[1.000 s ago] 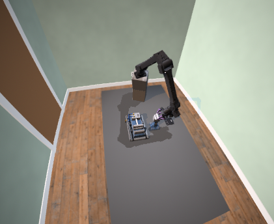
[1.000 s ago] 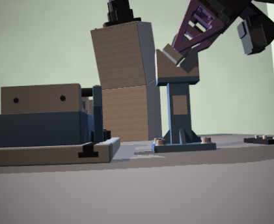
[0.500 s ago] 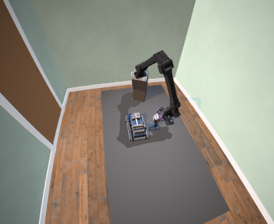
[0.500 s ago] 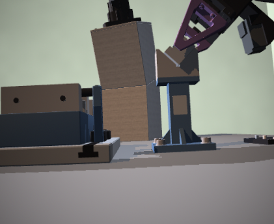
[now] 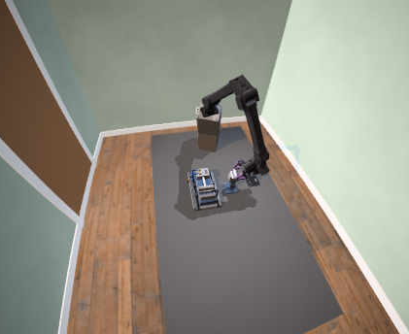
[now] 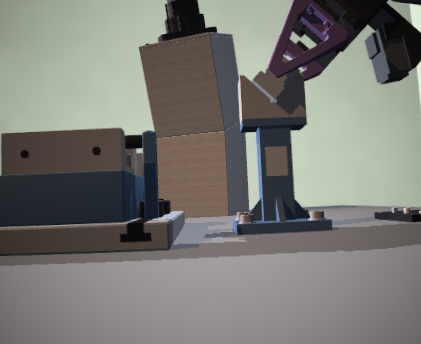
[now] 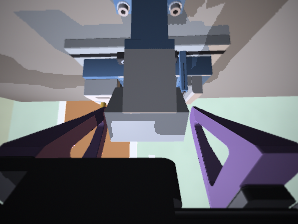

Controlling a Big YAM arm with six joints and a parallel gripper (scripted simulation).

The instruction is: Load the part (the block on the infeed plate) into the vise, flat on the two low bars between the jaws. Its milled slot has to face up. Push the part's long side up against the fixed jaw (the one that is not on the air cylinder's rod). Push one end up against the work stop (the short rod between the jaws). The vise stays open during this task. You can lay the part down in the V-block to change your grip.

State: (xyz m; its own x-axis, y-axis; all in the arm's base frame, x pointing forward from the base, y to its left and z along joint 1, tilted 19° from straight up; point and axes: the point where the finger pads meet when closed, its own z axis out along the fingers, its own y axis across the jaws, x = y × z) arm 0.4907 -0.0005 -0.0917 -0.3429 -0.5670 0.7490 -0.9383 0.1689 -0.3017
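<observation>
The part lies in the V-block, which stands on a blue post. It is tilted in the V. I cannot tell which way its slot faces. My gripper is open. Its purple fingers stand on either side of the part, close to its ends, with nothing gripped. The vise stands beside the V-block. Its jaws are apart. The two low bars and the work stop are too small or hidden to make out.
A low dark plate with bolts lies right of the post in the exterior view. The arm's pedestal stands behind the vise and V-block. The post's bolted blue foot sits beside the vise base.
</observation>
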